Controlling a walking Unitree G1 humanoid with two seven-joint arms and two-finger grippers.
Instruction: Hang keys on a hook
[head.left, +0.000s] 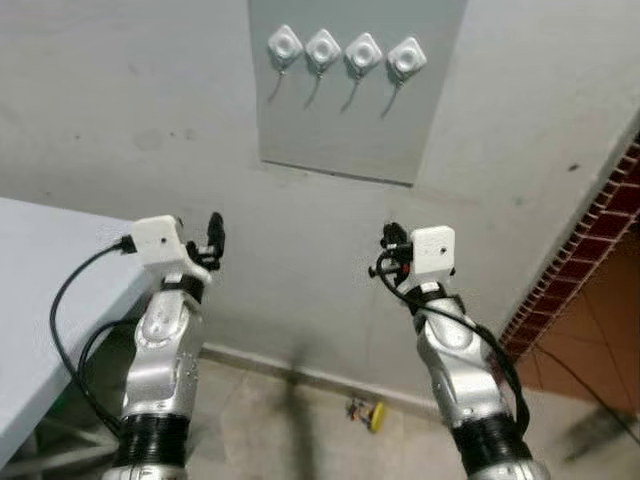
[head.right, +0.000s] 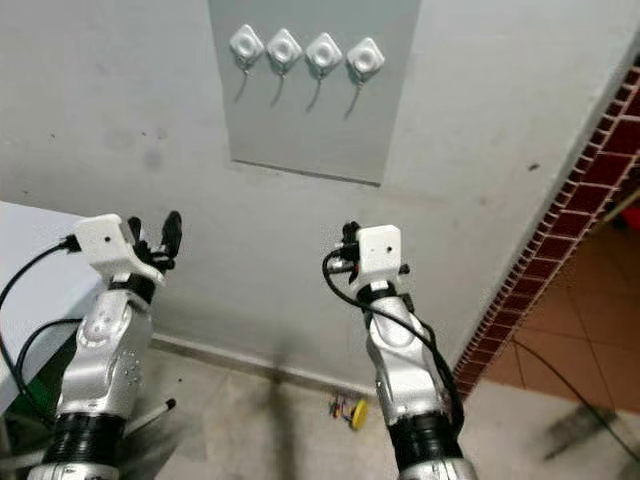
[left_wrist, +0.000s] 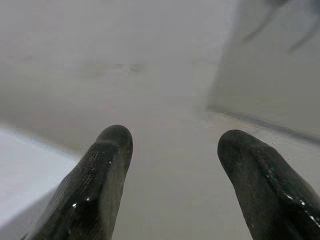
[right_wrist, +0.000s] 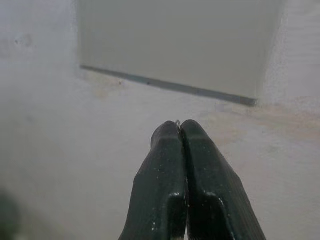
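while both arms face the wall, the keys (head.left: 365, 411) lie on the floor (head.left: 270, 425) below. the right gripper (right_wrist: 181, 131) is pressed together, the left gripper (left_wrist: 172, 150) spread. bend low and pinch the ring before reaching for the four hooks (head.left: 345, 55).

Matt grey plastered wall (head.left: 120, 110): slightly uneven, with faint stains. Smooth flat grey panel (head.left: 350, 120) on it: even satin finish. Four white diamond-shaped plastic hook bases (head.left: 345, 50): glossy, each carrying a thin wire-like hook. Silver arm shells (head.left: 165, 350): brushed metallic sheen; white camera housings (head.left: 160, 240): smooth matt plastic. Black fingers (left_wrist: 100, 185) of the left gripper: finely textured rubbery surface with small glossy highlights. Red-brown tiled wall edge (head.left: 590, 230): glazed. Floor (head.left: 280, 430): rough, dull concrete.
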